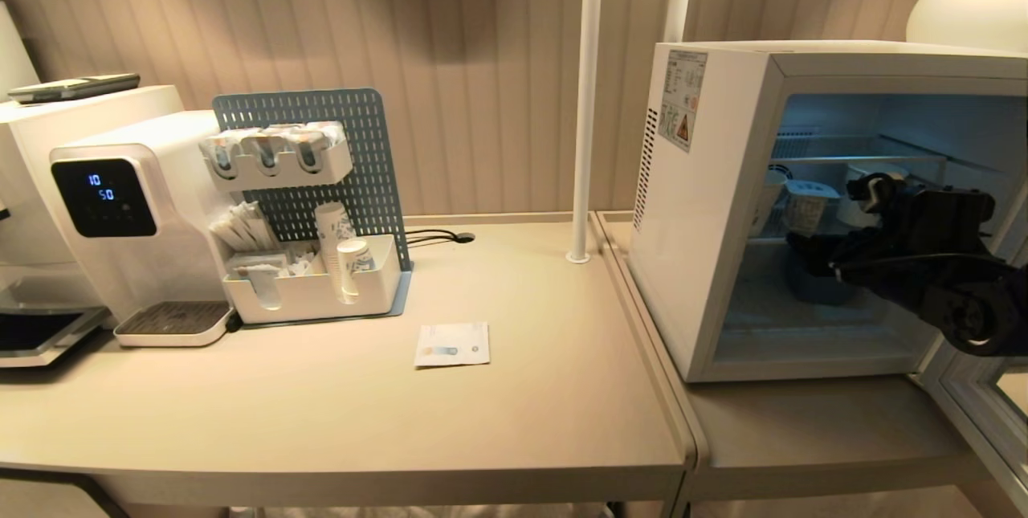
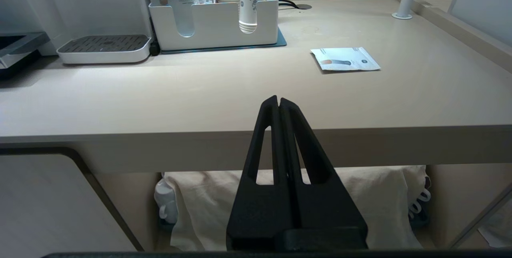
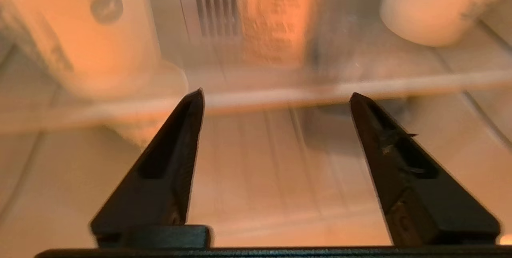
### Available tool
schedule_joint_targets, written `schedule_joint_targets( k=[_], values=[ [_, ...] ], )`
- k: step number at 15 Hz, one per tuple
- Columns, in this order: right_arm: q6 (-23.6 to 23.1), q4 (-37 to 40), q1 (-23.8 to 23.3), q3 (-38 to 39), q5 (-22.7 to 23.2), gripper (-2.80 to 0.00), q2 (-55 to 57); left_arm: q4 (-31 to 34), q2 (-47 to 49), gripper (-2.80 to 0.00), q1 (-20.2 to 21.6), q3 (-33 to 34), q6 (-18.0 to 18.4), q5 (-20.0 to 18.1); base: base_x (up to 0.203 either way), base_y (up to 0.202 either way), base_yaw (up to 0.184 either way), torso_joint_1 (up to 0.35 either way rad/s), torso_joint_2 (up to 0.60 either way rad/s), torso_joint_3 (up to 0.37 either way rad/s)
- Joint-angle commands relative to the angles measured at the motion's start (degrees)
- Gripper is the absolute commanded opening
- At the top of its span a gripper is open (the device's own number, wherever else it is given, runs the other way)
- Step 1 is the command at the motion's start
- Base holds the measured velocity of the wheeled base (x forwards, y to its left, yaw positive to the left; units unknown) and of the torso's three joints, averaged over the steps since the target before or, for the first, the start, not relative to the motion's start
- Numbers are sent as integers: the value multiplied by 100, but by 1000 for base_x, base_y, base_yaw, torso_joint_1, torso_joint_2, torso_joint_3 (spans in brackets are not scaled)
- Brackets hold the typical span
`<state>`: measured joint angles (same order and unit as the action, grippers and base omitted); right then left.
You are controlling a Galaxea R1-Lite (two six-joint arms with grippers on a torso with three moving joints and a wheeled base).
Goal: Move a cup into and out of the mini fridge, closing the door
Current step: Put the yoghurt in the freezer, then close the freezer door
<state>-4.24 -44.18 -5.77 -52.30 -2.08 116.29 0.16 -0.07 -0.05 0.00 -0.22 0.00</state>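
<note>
So the setup is a beige counter against a ribbed beige wall, with a second counter section butted up on the right. Far left there's a white water dispenser with a lit display, then a blue pegboard organizer with a white bin holding tall paper cups, and a flat white packet lying alone nearer the front edge. A white pole stands between the two sections. On the right sits the mini fridge, its door swung open at the far right edge. The right end effector is reaching inside, fingers spread wide with nothing between them. The cup sits on the clear shelf inside, just beyond and above it. The right wrist view is smeared and orange-tinted, showing blurry pale containers on the shelf that I can't tell apart. The left wrist view gives what the head view misses: the left end effector, fingers pressed together, parked below the counter's near edge, with some cloth bundle underneath.
</note>
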Motion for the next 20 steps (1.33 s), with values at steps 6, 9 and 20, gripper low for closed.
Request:
schedule_joint_targets(
  k=[6,9,20],
  values=[
    [-131,-170,-170,624,24,0,-877,2,7,-280,-3,0,-4,0,0,0,0,0,0,0],
    [-137,-235,-187,936,59,0,-1093,2,7,-280,3,0,-4,0,0,0,0,0,0,0],
    [-94,576,-188,3083,790,-280,-4973,2,7,-280,-4,0,-4,0,0,0,0,0,0,0]
  ],
)
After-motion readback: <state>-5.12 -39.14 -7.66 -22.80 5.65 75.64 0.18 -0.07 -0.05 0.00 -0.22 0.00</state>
